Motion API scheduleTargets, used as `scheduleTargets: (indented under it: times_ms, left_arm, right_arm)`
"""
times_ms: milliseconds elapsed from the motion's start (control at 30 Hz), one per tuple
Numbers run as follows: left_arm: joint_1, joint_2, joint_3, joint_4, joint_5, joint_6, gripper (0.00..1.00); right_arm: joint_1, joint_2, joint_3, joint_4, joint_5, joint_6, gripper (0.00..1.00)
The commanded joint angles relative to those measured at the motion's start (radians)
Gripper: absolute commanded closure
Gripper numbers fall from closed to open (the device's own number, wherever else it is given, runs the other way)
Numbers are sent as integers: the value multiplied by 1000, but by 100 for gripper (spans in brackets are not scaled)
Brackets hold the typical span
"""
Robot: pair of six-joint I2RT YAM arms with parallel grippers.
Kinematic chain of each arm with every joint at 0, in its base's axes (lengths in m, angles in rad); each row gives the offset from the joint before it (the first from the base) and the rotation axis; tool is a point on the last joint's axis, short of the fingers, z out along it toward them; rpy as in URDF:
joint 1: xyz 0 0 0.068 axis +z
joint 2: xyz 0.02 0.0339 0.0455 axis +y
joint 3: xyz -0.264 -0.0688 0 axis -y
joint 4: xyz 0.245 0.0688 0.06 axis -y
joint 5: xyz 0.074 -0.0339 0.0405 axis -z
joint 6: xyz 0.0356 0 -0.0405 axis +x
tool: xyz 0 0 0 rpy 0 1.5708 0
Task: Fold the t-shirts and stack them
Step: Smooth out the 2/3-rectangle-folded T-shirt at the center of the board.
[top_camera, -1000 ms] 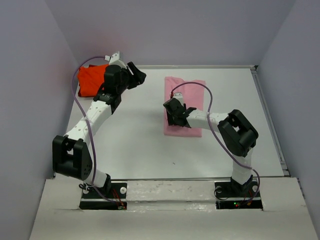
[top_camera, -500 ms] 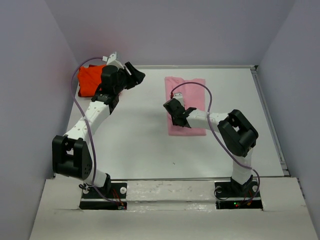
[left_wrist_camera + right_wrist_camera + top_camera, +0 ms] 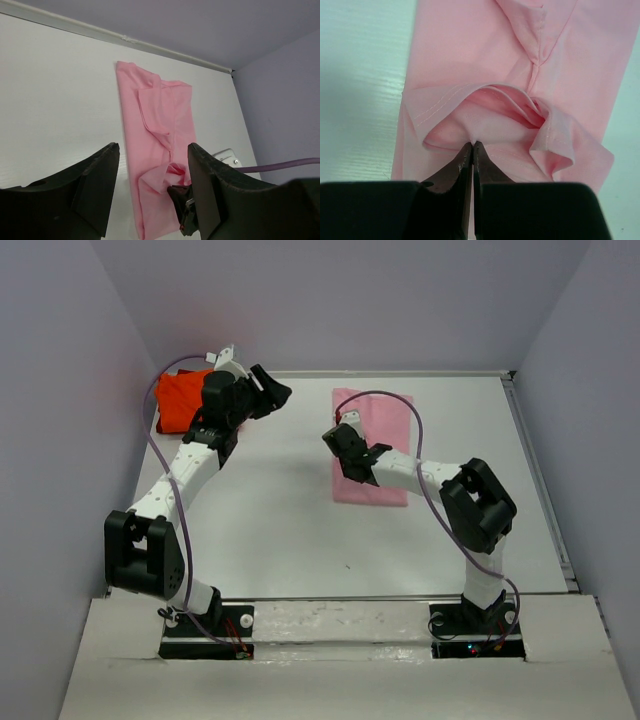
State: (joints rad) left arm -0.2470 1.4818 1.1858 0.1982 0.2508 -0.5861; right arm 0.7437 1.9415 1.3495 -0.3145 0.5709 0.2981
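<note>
The light pink t-shirt [image 3: 390, 425] lies as a long narrow strip right of the table's middle. My right gripper [image 3: 340, 435] is shut on a fold at its middle, and the cloth bunches up above the layer beneath. In the right wrist view the fingertips [image 3: 472, 144] meet on the pink cloth [image 3: 485, 50]. The orange-red t-shirt [image 3: 180, 400] sits crumpled in the back left corner. Just to its right, my left gripper [image 3: 275, 390] hangs open and empty. The left wrist view shows the pink t-shirt [image 3: 155, 110] beyond the open left gripper [image 3: 152, 147], with the right gripper [image 3: 182, 200] on it.
Lavender-grey walls close in the table on the left, back and right. A raised rim [image 3: 400, 373] runs along the far edge and the right side. A purple cable [image 3: 385, 397] arcs over the pink shirt, another [image 3: 155, 440] loops beside the left arm.
My right gripper has shut on the pink shirt's middle and moved toward the far side, lifting that fold. The left arm has barely moved.
</note>
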Motion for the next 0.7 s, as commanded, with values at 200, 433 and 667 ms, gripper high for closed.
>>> scheduleTargets:
  times_ms: [200,433,667]
  left_arm:
    - [-1,-8,-5,52,42,-3,34]
    - [0,0,-3,55,56,-6,34]
    - [-1,6,-5,56,58,-3,34]
  right_arm:
    - [-30,51,138,-1,58,-71,76]
    - [-61,120,197,0,43,-99,55]
    - [-83,145,225,0,49,-111,53]
